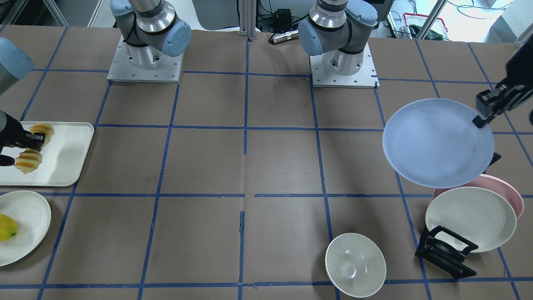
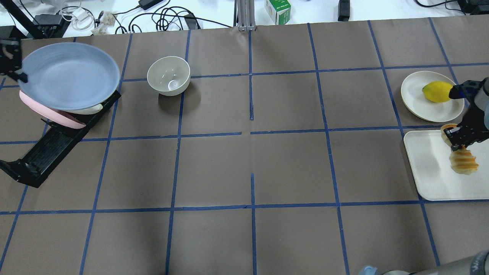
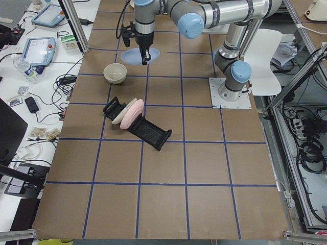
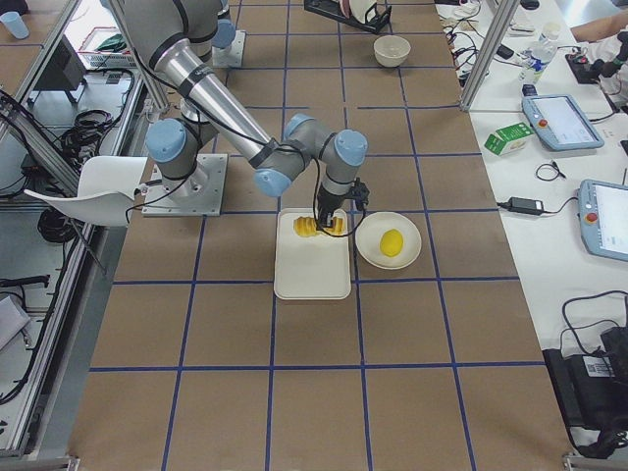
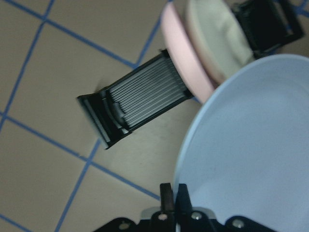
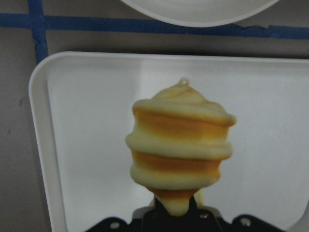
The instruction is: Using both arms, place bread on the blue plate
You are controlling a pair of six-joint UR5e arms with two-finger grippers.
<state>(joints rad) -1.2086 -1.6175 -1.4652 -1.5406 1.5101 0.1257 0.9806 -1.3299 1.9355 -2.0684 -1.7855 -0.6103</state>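
Note:
The blue plate [image 1: 437, 143] hangs tilted in the air above the dish rack, gripped at its rim by my left gripper [image 1: 481, 118]. In the left wrist view the jaws [image 5: 173, 193] are shut on the plate's edge [image 5: 251, 145]. It also shows in the overhead view [image 2: 68, 74]. My right gripper [image 1: 23, 150] is shut on the middle of the bread [image 1: 28, 161], a ridged orange-and-cream loaf, over the white tray [image 1: 62, 154]. In the right wrist view the bread [image 6: 178, 150] sticks out past the jaws above the tray [image 6: 87, 145].
A pink plate [image 1: 506, 189] and a cream plate [image 1: 470, 218] lean in a black rack [image 1: 445, 252]. A white bowl [image 1: 355, 264] stands near them. A yellow fruit [image 1: 7, 227] lies on a white plate [image 1: 29, 233] beside the tray.

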